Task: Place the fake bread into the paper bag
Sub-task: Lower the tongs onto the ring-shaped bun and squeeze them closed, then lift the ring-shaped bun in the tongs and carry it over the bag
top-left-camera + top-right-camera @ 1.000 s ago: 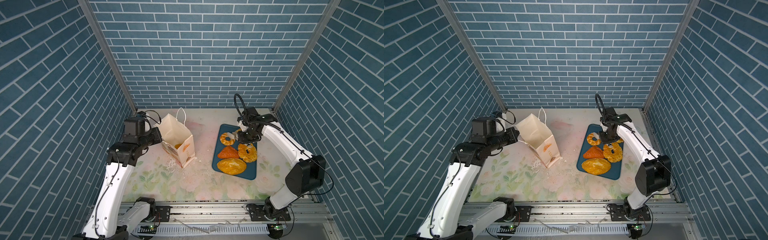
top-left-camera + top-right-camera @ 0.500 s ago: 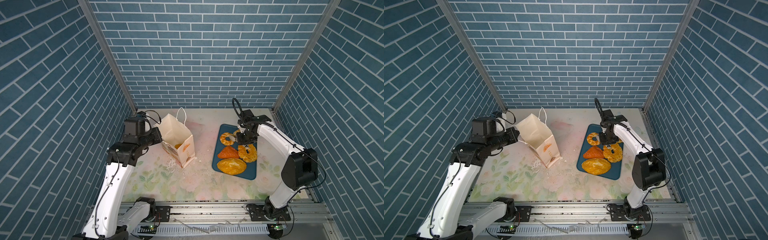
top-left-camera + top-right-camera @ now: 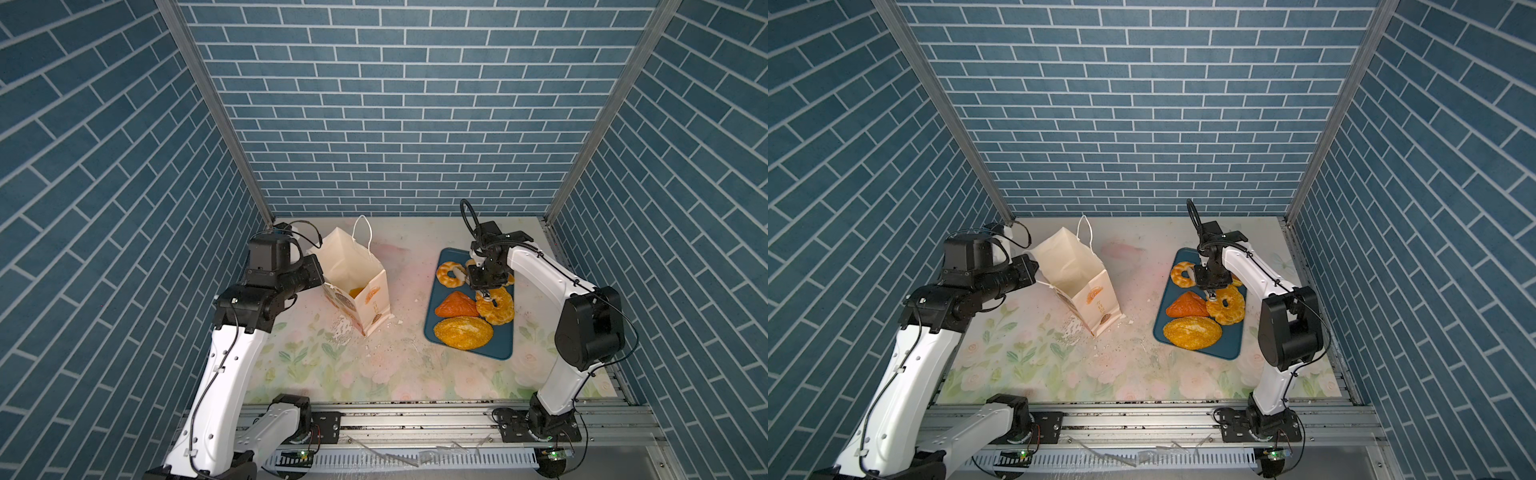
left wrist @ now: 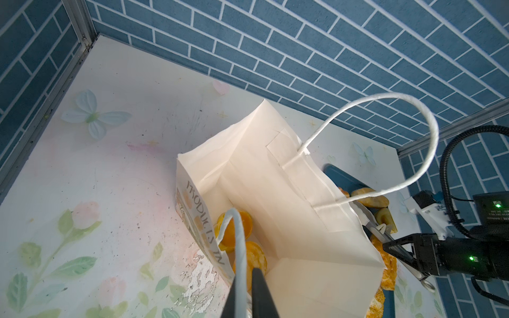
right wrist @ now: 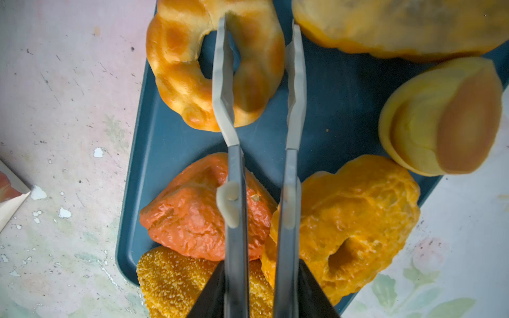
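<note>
Print on paper bag side reads "PRODUCTS" (rest creased away). Its cord handle is pinched by left tool; glossy orange fake bread lies inside. Slightly spread right tool straddles 1 side of braided ring on blue tray.

One paper bag, one tray, eight fake bread pieces

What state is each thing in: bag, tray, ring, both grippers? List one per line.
bag: standing, mouth open, bread inside.
tray: lying flat, bread on it.
ring: lying on tray.
left gripper: shut on bag's handle.
right gripper: open, astride ring's side.
</note>
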Tool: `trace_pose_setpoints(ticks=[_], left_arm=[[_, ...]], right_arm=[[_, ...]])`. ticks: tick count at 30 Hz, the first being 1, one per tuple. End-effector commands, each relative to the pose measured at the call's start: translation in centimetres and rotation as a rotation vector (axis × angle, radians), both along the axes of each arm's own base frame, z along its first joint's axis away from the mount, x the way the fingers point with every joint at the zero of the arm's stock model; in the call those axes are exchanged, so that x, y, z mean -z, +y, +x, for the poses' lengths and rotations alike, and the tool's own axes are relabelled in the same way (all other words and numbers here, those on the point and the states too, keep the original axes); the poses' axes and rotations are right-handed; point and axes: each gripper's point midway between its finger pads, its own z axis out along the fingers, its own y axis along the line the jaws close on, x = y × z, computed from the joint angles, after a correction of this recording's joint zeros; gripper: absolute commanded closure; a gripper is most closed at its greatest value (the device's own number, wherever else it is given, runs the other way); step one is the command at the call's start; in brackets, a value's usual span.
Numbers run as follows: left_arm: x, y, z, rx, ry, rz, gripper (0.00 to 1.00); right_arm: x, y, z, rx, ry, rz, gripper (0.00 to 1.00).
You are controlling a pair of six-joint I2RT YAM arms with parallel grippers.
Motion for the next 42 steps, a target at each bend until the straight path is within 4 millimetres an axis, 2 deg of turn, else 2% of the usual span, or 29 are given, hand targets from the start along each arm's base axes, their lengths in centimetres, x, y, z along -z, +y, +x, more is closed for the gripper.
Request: trace_pose_setpoints(ticks=[1, 10, 18, 23, 32, 42], left_arm=[[-0.2, 0.0, -0.1, 0.001, -0.010, 0.009, 0.90], [-0.1, 0.1, -0.2, 0.001, -0.010, 0.011, 0.90], [-0.1, 0.0, -0.1, 0.002, -0.011, 0.007, 0.90], [-0.1, 0.1, -0.2, -0.001, -0.010, 0.007, 0.90], [0.0, 0.1, -0.1, -0.004, -0.007, 0.005, 0.90], [-0.3, 0.0, 0.0, -0.004, -0.016, 0.001, 0.89]], right_arm=[[0.6, 0.4, 0.1, 0.021, 0.021, 0.024, 0.61], [0.0, 0.0, -1.2, 0.003, 0.022, 0.026, 0.71], [-2.3, -0.2, -1.5, -0.009, -0.045, 0.043, 0.80], [-2.9, -0.3, -1.7, -0.016, -0.073, 0.035, 0.84], [-3.9, -0.5, -2.1, -0.019, -0.114, 0.031, 0.87], [-6.5, -0.2, -2.6, -0.027, -0.177, 0.075, 0.87]])
